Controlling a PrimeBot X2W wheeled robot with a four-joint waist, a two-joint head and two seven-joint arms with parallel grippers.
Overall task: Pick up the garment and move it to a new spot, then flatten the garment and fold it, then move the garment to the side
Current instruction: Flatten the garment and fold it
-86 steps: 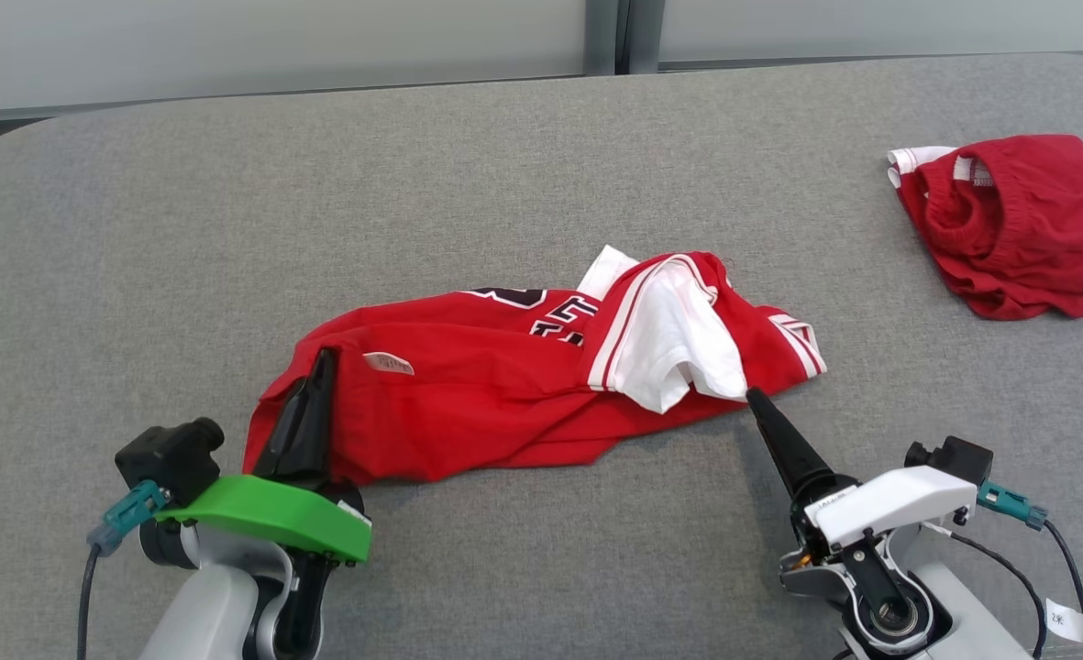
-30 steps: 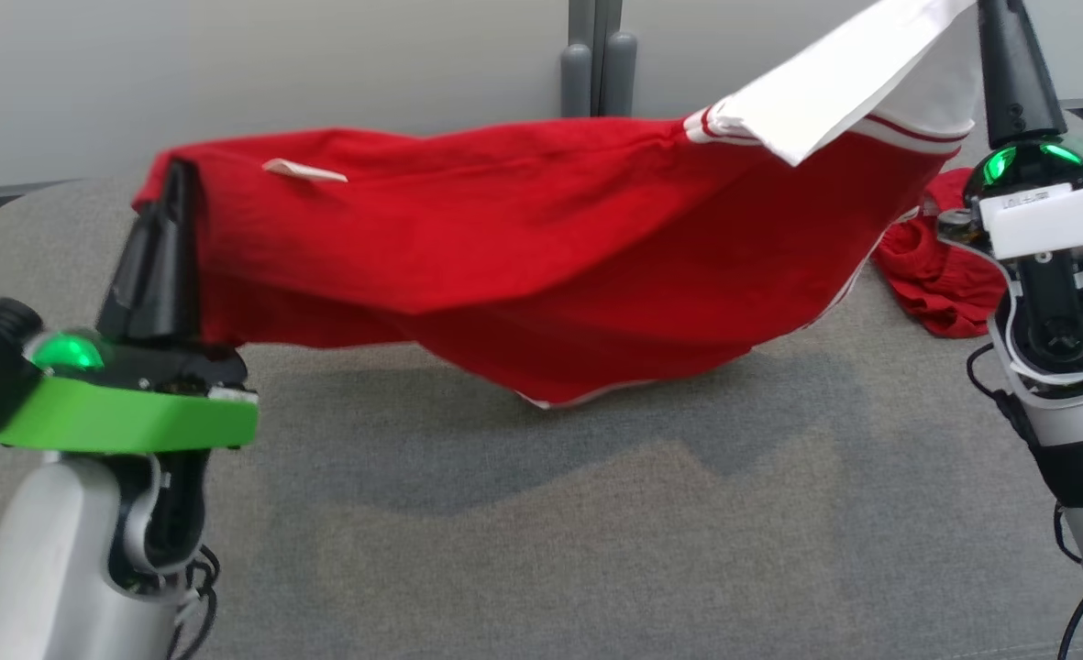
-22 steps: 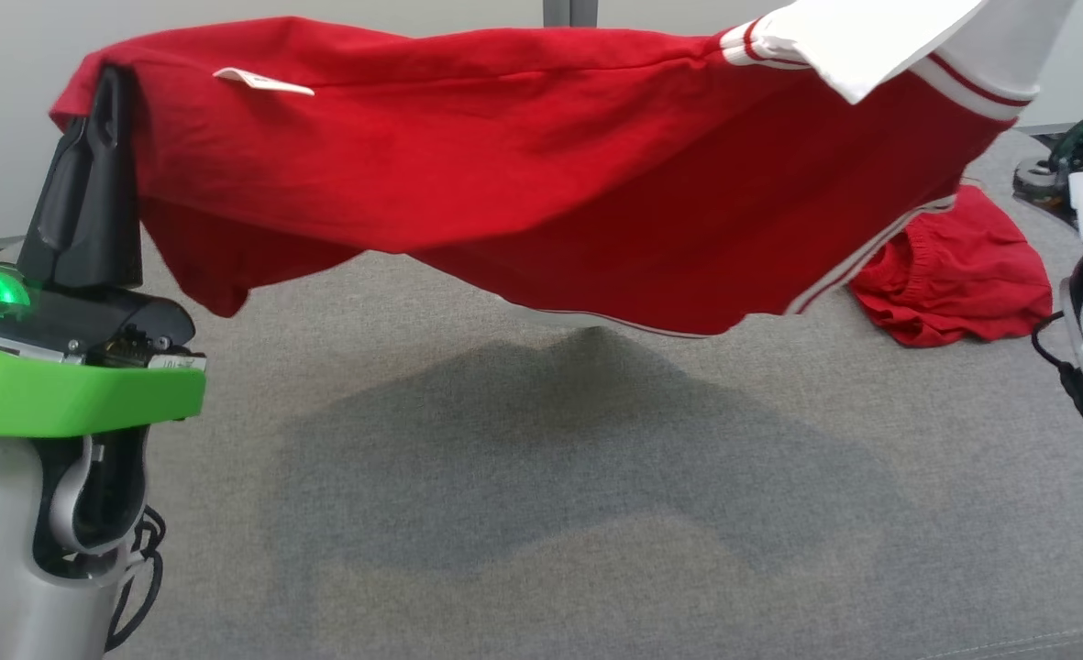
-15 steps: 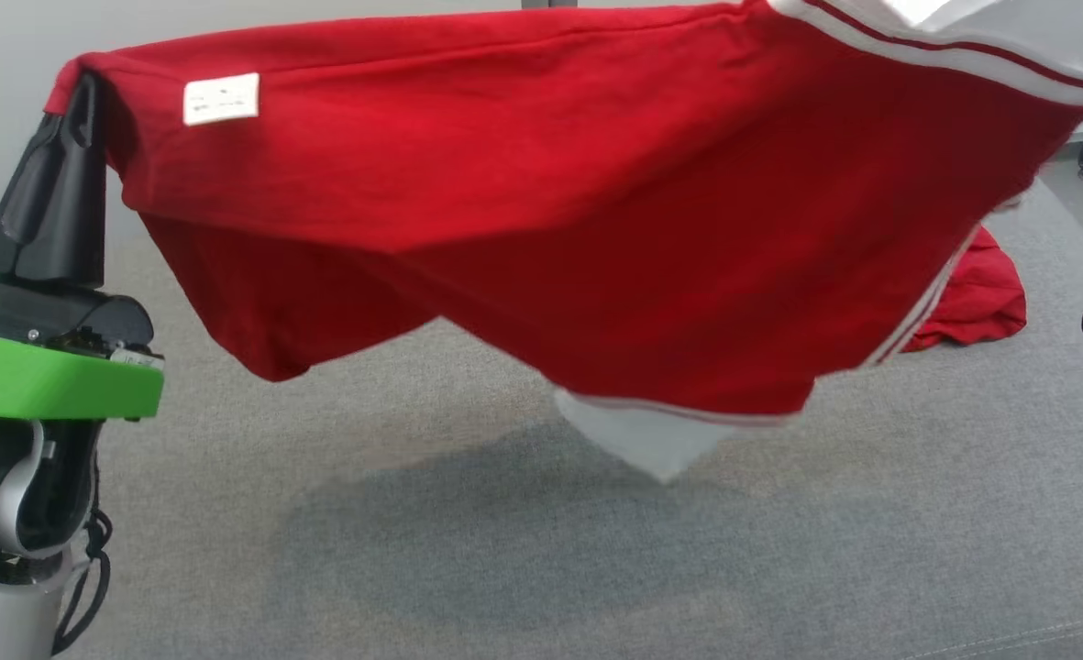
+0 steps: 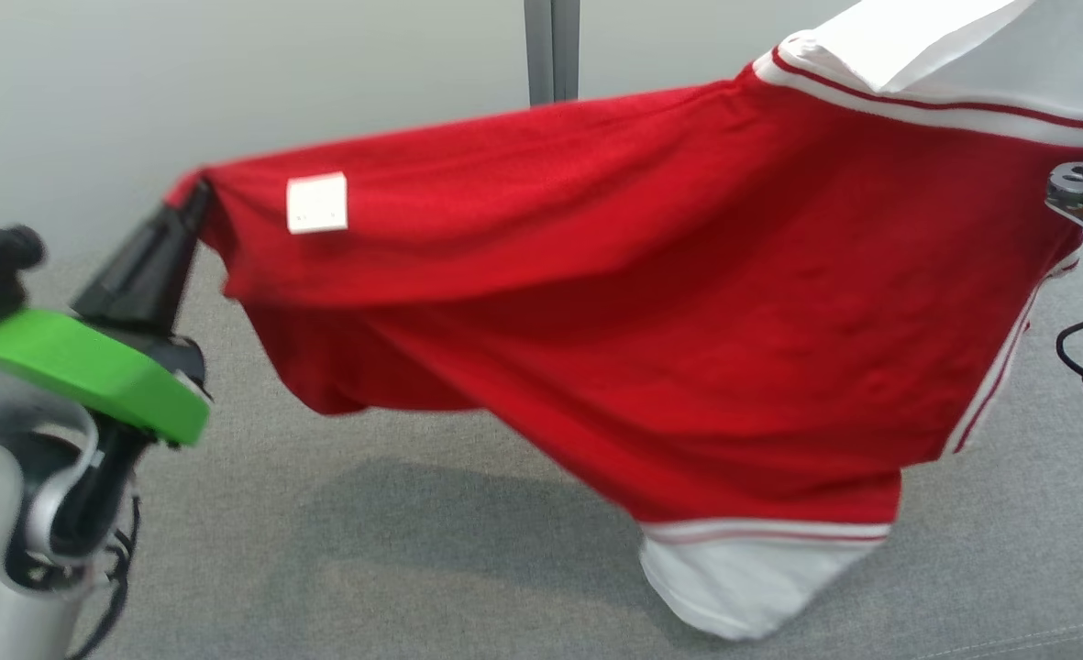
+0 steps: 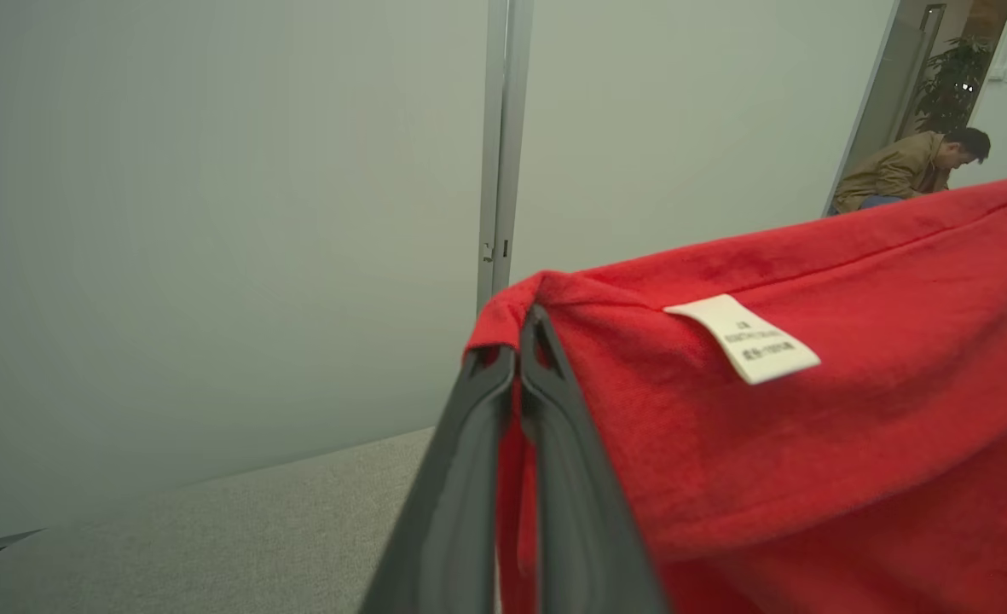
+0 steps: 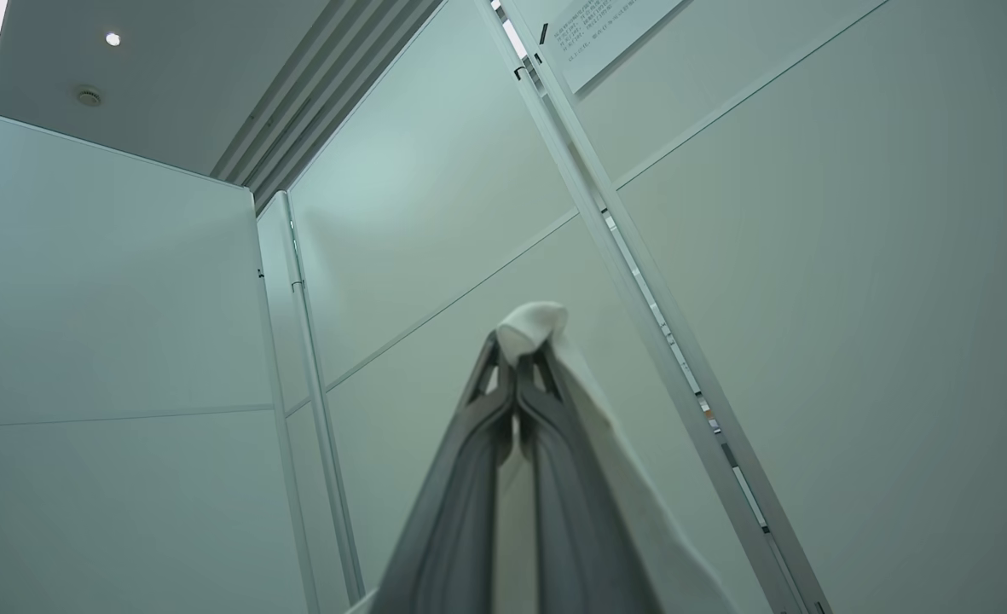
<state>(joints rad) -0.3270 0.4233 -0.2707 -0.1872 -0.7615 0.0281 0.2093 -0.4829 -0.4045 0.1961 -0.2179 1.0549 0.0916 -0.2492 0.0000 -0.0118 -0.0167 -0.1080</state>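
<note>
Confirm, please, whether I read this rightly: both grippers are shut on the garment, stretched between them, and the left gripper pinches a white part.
Not quite: the left gripper pinches a red corner of the garment, beside its white label, as the left wrist view shows. The right gripper is shut on it too, and it hangs stretched between them.

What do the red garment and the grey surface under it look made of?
Red garment: soft matte knit, probably cotton jersey; it sags in loose folds. Grey surface: matte woven fabric, maybe upholstery; speckled weave shows.
</note>
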